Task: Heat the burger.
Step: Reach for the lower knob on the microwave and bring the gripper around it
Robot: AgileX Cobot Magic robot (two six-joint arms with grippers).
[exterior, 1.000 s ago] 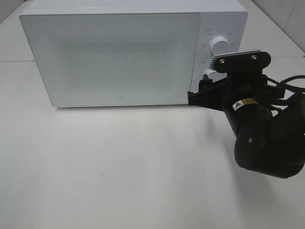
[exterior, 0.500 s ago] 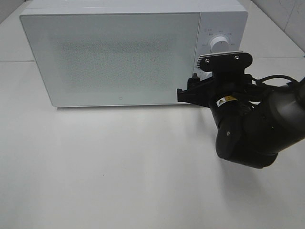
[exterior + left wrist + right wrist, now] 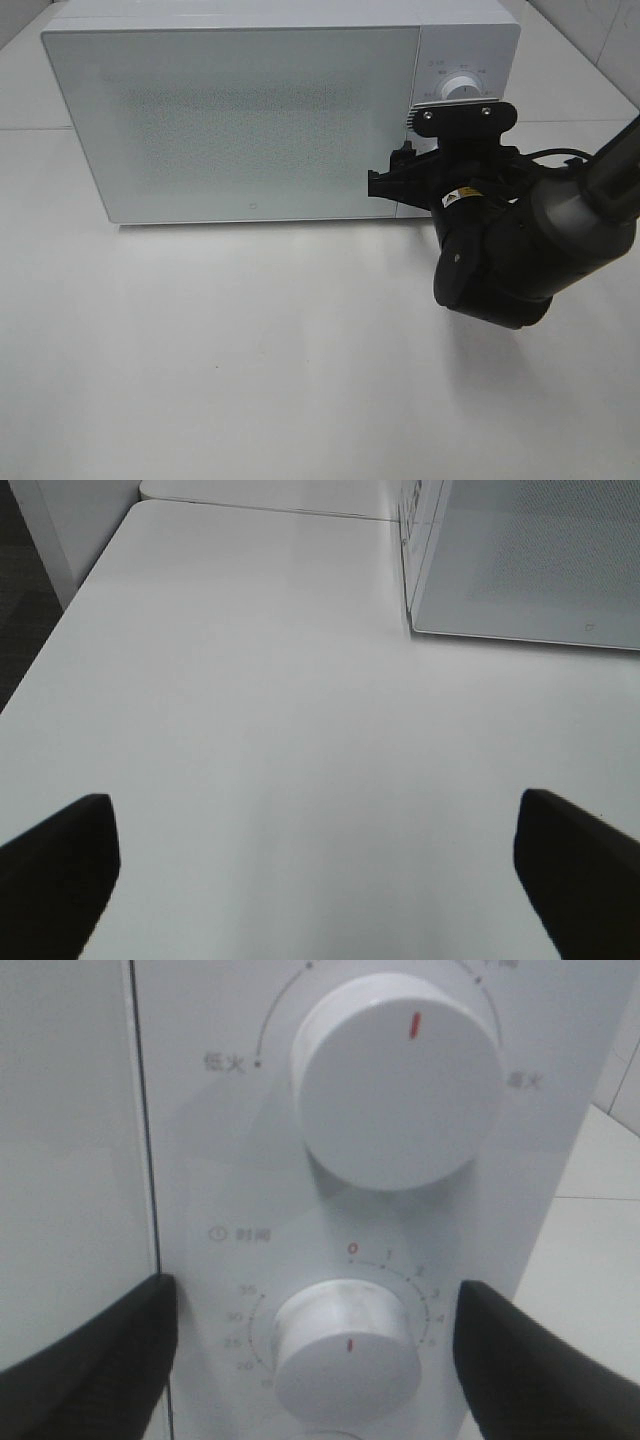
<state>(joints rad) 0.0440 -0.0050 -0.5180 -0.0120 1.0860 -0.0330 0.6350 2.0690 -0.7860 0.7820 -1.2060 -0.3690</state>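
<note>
White microwave (image 3: 250, 120): at the 12 o'clock side of the table (image 3: 250, 380); door (image 3: 240, 115) shut, its panel speckled and opaque.
Burger: in no view; cannot tell where it is.
Right gripper (image 3: 405, 182): at 3 o'clock in the high view, close up to the control strip beside the door's right edge; jaws spread wide, holding nothing.
Left gripper (image 3: 320, 880): jaws at full spread over bare table, holding nothing; outside the high view.
Open room: bare white table from 4 o'clock round to 9 o'clock in front of the microwave; the black arm (image 3: 520, 250) fills the 3 o'clock part.
Edges: the left wrist view alone shows the table's rounded edge with dark floor (image 3: 20, 630) beyond it, and one microwave corner standing well apart from the left gripper.
Only in right wrist view: lower knob (image 3: 345, 1350) sits between the two fingers (image 3: 90, 1360) with a gap on each side; its red mark points to 12 o'clock, at a red 0. Upper knob (image 3: 395, 1085) is marked near 12 o'clock too.
Only in high view: the whole door; the arm covers the lower knob, and the upper knob just shows above the gripper's mount.
</note>
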